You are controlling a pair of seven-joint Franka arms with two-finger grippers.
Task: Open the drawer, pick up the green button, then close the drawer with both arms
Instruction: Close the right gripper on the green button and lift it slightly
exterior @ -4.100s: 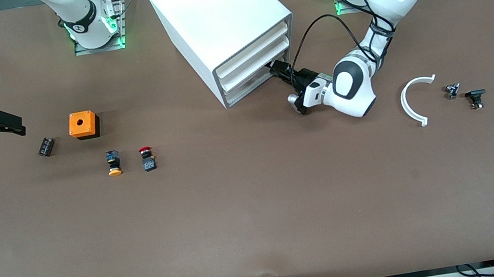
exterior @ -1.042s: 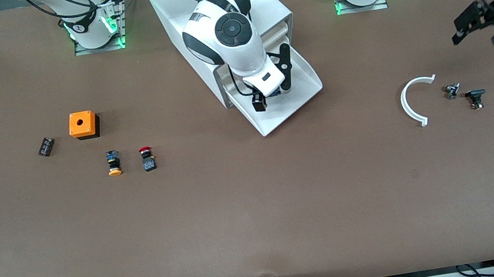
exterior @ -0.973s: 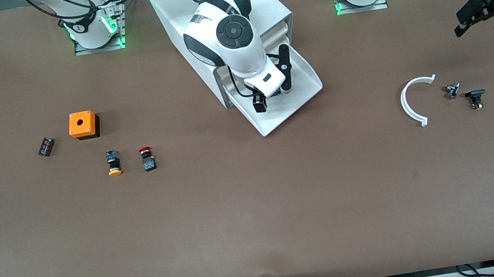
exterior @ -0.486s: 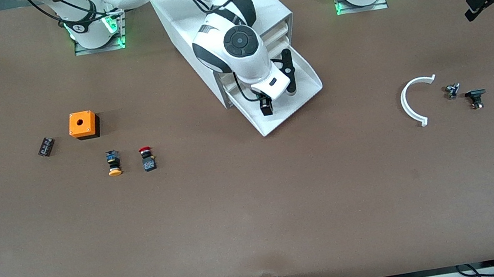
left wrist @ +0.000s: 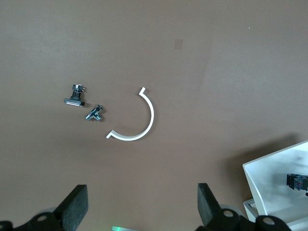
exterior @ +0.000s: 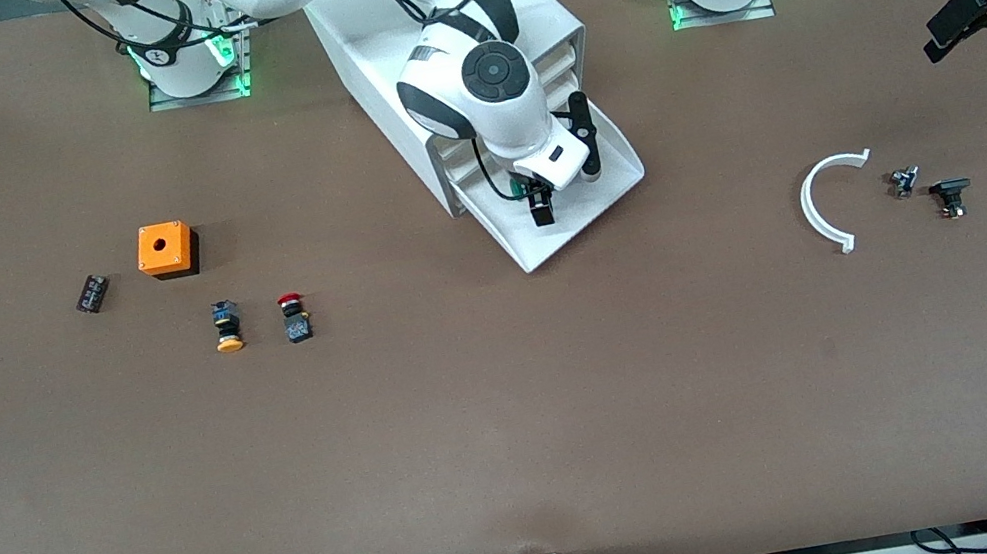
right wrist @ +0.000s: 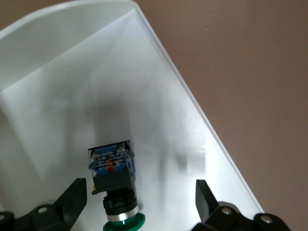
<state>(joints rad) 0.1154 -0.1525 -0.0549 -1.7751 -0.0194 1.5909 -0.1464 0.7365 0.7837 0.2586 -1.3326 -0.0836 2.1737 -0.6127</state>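
Lying on the floor of the pulled-out drawer [exterior: 605,186], the button [right wrist: 114,185] sits between the two spread fingers of the right gripper [exterior: 563,171], with clear white tray showing on either side of it, so neither finger [right wrist: 72,199] touches it. In the right wrist view the button rests on its side: a green cap [right wrist: 122,224] at one end, a black collar with a silver ring next to it, then a black-grey body whose top face carries a blue plate with a small red mark. The front view hides most of it under the right wrist, with only a trace of green showing at the gripper.

The drawer is the lowest one of the white cabinet [exterior: 442,42] and stands drawn out toward the front camera; its rim curves up at the open end.

The left gripper [exterior: 975,14] hangs with its jaws spread wide and empty above the table's edge at the left arm's end. Its wrist view looks down on a white curved strip [left wrist: 137,122] and two small dark metal parts [left wrist: 84,103] just beside it, and catches a corner of the drawer with the button's dark body [left wrist: 297,182] inside.
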